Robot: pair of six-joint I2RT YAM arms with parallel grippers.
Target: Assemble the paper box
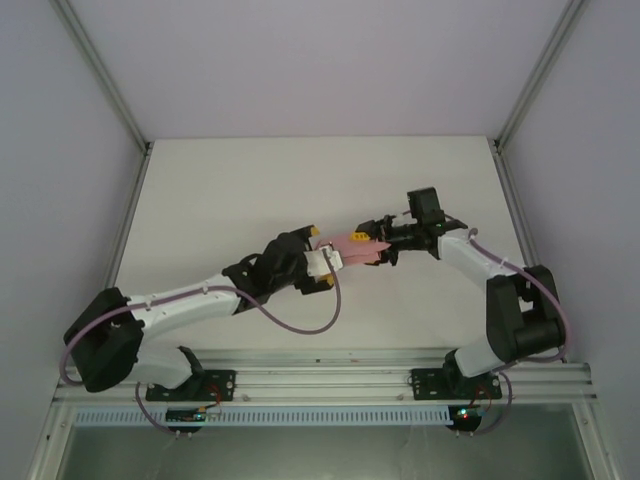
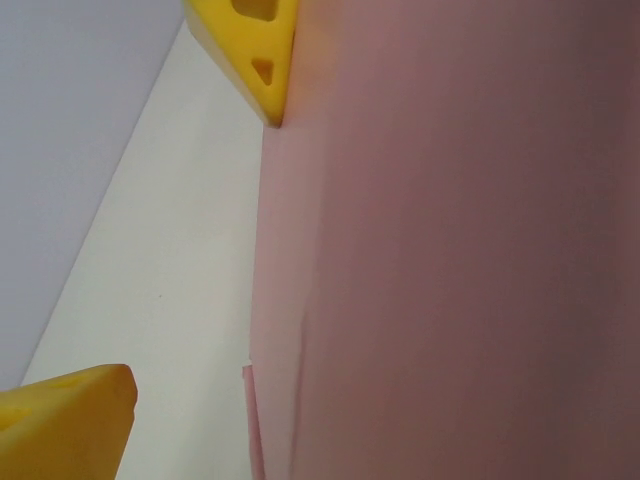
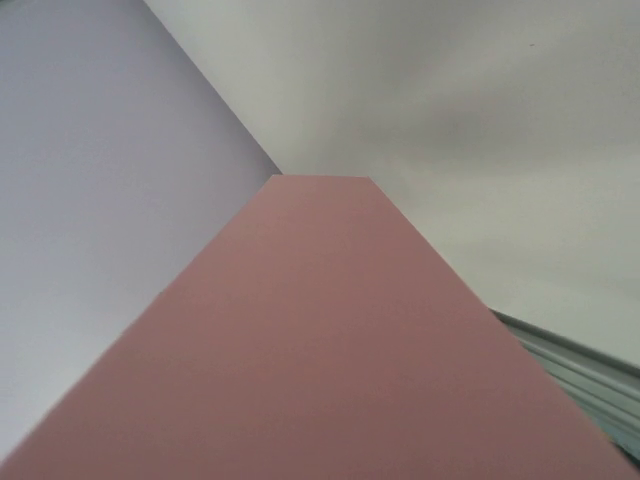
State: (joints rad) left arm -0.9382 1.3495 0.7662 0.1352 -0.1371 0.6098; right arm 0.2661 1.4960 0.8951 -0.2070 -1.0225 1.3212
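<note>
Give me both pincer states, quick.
Left pincer: open, not gripping the box.
Right pincer: closed on the box, holding it above the table.

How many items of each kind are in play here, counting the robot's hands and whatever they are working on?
Pink paper box: 1
Robot hands: 2 (left hand, right hand)
Total: 3
</note>
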